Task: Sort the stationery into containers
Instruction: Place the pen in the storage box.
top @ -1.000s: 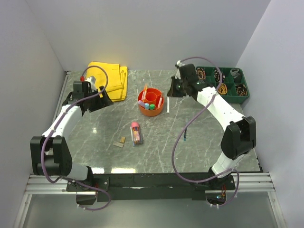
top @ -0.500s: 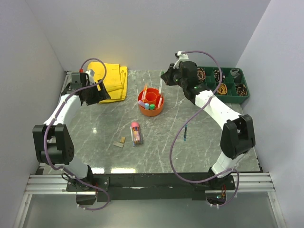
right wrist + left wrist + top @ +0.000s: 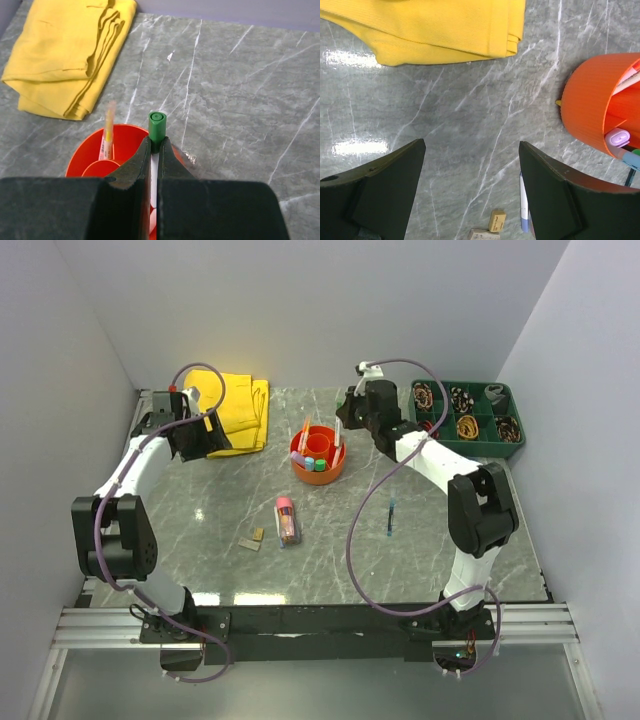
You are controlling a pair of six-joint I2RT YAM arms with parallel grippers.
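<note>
Right hand (image 3: 154,146) pinches a green-capped white pen (image 3: 157,125) over the round orange plastic bowl (image 3: 127,132); best lowered upright, then released.

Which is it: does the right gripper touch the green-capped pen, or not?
Touching. The right wrist view shows the right gripper shut on the green-capped pen, both fingers pressed against it.
</note>
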